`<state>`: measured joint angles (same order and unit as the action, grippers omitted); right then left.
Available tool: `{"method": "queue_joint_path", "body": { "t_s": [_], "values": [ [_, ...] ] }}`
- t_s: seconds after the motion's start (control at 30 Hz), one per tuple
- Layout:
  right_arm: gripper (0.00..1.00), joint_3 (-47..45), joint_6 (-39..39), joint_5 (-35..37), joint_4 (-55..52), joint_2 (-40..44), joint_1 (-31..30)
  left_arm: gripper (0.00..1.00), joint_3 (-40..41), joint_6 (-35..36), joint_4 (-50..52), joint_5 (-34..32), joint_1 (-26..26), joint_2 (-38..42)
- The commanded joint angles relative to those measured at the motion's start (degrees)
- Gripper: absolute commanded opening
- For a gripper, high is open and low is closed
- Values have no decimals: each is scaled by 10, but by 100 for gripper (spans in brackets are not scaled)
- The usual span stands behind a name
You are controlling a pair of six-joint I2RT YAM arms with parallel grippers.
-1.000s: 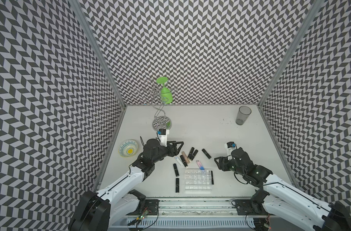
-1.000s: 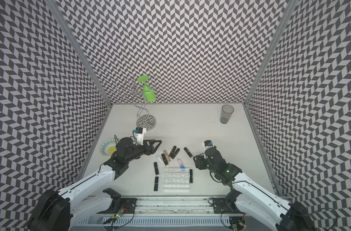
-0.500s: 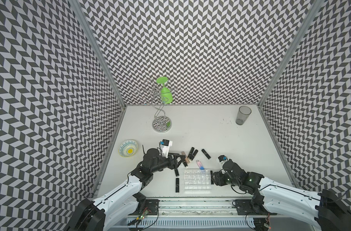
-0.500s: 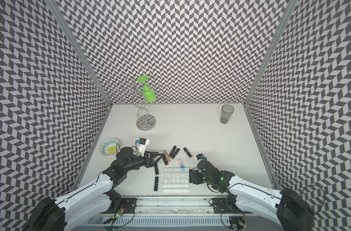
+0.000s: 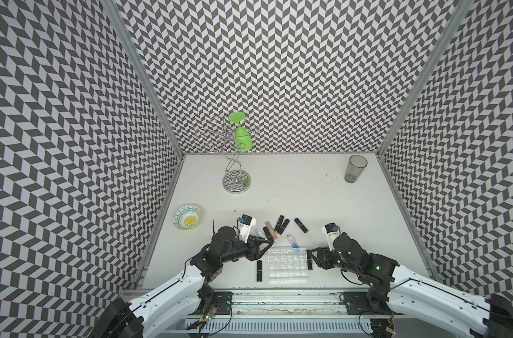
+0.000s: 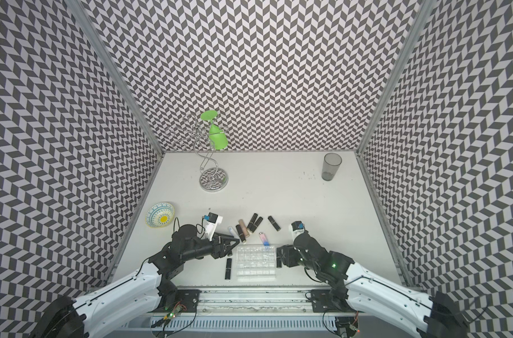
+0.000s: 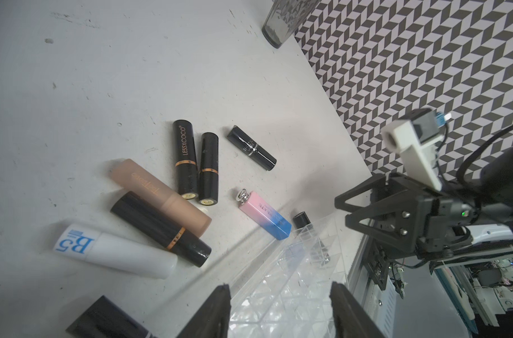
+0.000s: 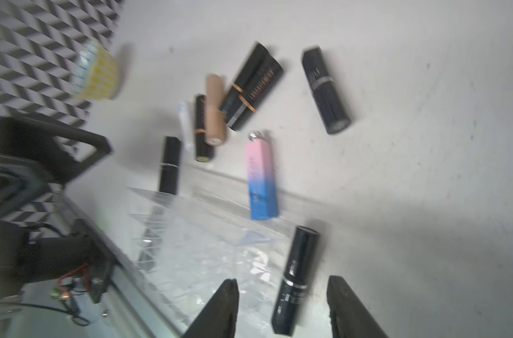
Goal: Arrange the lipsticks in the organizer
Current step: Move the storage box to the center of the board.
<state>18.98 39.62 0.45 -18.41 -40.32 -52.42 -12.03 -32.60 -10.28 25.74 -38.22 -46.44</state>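
Left of the clear plastic, grid-celled organizer tray (image 5: pixel 287 273), the left gripper (image 7: pixel 280 285) is shown with jaws parted wide and nothing gripped; only clear cells are seen between them. Glossy black lipsticks are laid along the organizer's left wall. One black tube (image 5: pixel 259 269) is in plain sight, while a second black tube (image 8: pixel 169 164) is caught by both wrist views, being hidden by the gripper in both top views.

Beyond the organizer's far wall a loose group is laid flat:
- a white blue-lettered tube (image 7: pixel 111 256);
- a black gold-banded tube (image 7: pixel 161 228) touching a matte beige tube (image 7: pixel 161 193);
- a pair of black tubes (image 7: pixel 185 158);
- a square pink-to-blue tube (image 7: pixel 264 215) ending at that wall;
- a lone black tube (image 7: pixel 251 147).

Against the right wall, a last black tube (image 8: pixel 303 248) is still below the right gripper (image 8: pixel 282 281), jaws part-open, no grip made. No cell is seen filled.

The tubes are judged light, rigid and slick. Rolling is expected of the round ones, so a hold across mid-barrel is advised. The organizer is judged easily shoved.

Lettering is resolved only in the left wrist view; the right wrist view is blurred.
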Motion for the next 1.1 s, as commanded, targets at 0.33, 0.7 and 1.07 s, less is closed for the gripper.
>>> {"method": "queue_joint_path", "body": {
  "t_s": [0.33,0.7,1.07],
  "values": [
    [43,4,-14,-80,131,-125,-33,47,-5,12,12,-19,-33,-81],
    [34,53,-23,-14,132,-219,-32,36,-55,18,-30,-20,-32,-178],
    [35,140,-81,21,84,-303,8,36,-112,30,-25,-36,-22,-250]
  ]
}}
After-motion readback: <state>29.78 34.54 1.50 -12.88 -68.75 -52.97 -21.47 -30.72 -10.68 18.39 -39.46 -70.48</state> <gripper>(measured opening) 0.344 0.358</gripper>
